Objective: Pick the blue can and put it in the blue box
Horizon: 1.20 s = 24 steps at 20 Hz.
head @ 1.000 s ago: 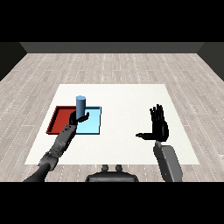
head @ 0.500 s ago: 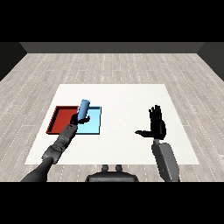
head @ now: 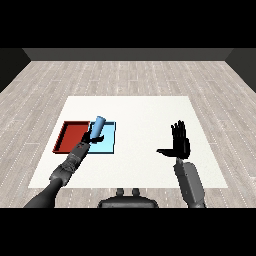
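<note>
The blue can (head: 97, 127) is tilted with its top leaning to the right, held over the light blue tray (head: 109, 140). My left hand (head: 90, 140) is curled round the can's lower part, above the tray's left side. My right hand (head: 180, 144) is raised over the right part of the table, fingers straight, thumb pointing left, holding nothing.
The red tray (head: 70, 136) lies directly left of the blue tray, touching it. Both sit on the white table (head: 145, 115), whose front edge runs beneath my forearms. Grey wood floor surrounds the table.
The can has gone from upright to tilted rightward, and my left hand has shifted slightly to the right over the blue tray. The right hand has barely moved.
</note>
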Available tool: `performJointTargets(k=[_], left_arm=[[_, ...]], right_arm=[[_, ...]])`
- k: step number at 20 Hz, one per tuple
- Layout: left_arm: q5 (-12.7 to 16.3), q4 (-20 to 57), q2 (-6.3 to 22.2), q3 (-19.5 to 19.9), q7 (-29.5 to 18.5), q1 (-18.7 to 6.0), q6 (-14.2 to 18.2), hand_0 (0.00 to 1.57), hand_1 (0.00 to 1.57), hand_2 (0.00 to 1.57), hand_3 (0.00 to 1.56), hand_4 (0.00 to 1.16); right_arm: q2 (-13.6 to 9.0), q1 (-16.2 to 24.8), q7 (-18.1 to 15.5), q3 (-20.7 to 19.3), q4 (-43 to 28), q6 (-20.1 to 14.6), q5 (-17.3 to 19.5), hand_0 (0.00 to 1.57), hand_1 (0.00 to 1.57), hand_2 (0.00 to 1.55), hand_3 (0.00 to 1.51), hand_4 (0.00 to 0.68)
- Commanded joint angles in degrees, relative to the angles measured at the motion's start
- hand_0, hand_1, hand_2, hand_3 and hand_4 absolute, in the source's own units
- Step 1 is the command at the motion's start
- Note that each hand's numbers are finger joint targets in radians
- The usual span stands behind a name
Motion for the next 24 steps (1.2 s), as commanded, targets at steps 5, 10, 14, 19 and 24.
performJointTargets(k=[5,10,14,19,24], left_arm=[[-1.33,2.51,-0.67,-0.02,1.61,1.68,3.19,0.0,0.0,0.0,0.0,0.0],[3.51,-3.86,-0.33,5.6,-8.85,5.27,14.02,0.0,0.0,0.0,0.0,0.0],[6.88,-13.77,-1.48,9.65,-21.97,6.18,18.34,0.0,0.0,0.0,0.0,0.0],[7.64,-26.99,-2.43,8.81,-35.06,10.08,7.51,0.0,0.0,0.0,0.0,0.0],[9.22,-41.49,-5.3,6.19,-40.25,19.37,1.36,0.0,0.0,0.0,0.0,0.0]], right_arm=[[1.04,-0.58,0.81,-0.47,-1.47,0.22,-1.06,0.0,0.0,0.0,0.0,0.0],[0.45,0.36,2.99,0.05,-3.95,0.5,-1.24,0.0,0.0,0.0,0.0,0.0],[1.29,1.69,0.75,-0.03,-3.3,1.37,-1.32,0.0,0.0,0.0,0.0,0.0],[1.05,0.18,2.61,0.25,-3.34,0.24,-0.7,0.0,0.0,0.0,0.0,0.0],[-1.21,1.97,2.72,0.37,-2.72,1.74,0.86,0.0,0.0,0.0,0.0,0.0]])
